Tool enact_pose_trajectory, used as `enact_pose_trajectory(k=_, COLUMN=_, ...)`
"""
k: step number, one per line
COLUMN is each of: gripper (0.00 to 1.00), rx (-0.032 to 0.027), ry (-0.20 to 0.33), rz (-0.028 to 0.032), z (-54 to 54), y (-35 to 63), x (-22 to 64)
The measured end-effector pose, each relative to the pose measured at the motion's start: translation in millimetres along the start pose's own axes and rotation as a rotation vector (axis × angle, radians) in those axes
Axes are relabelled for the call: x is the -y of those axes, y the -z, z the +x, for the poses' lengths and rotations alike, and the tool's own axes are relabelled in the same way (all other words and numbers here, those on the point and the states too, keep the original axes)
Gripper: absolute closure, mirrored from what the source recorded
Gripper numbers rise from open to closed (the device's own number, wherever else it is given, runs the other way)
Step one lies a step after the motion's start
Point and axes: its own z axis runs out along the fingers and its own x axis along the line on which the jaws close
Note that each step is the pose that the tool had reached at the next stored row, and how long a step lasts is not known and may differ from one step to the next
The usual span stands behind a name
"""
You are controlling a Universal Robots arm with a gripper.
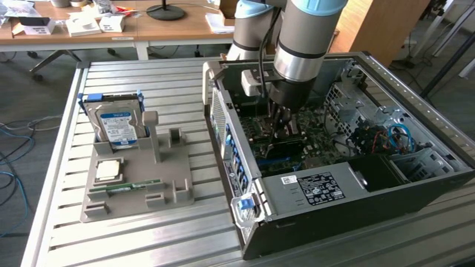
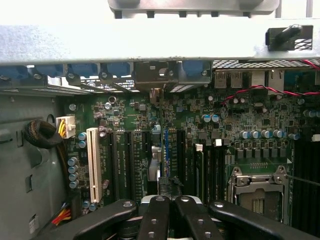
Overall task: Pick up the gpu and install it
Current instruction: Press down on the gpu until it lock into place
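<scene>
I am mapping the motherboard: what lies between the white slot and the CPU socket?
In the wrist view, long black slots stand between the white slot and the CPU socket.

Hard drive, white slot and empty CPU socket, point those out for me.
hard drive [image 1: 119, 125]: exterior view, on its blue label.
white slot [image 2: 93, 164]: wrist view, middle of the long white connector.
CPU socket [image 2: 260, 192]: wrist view, on its metal frame.

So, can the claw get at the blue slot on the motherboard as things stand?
Probably yes. The case is open on its side, the claw hangs right over the blue slot, and the black cable bundle sits well aside.
</scene>
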Motion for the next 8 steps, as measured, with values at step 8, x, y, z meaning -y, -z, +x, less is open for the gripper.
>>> enact_pose_trajectory(k=8, gripper=0.89, rx=0.0000, ry=0.000, rz=0.0000, z=0.0, y=-1.4, x=0.0)
